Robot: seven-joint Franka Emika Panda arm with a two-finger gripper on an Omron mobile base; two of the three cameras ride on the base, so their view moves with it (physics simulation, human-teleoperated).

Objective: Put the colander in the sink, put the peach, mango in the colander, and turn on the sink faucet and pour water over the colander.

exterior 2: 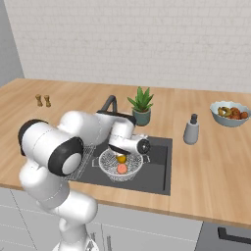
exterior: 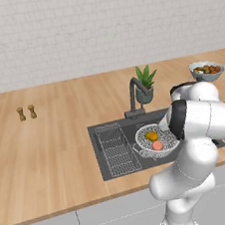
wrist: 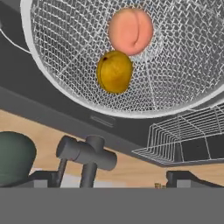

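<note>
Inside the sink [exterior: 104,155], the colander [exterior: 142,140] was seen resting beside the wire rack [exterior: 114,149], with the mango [wrist: 114,71] and the peach [wrist: 130,31] lying touching each other in its mesh bottom. Above the colander the hand [wrist: 113,177] was held with its fingers spread wide and nothing gripped between them. Behind the basin, the faucet [exterior: 133,94] was stood on the counter [exterior: 44,148], near a potted plant [exterior: 145,84].

You saw a silver wire-mesh colander [wrist: 183,57] in a matt dark-grey sink [exterior: 101,153], smooth-skinned peach [wrist: 130,30] and mango [wrist: 114,71], and a wood-grain counter [exterior: 44,153].
</note>
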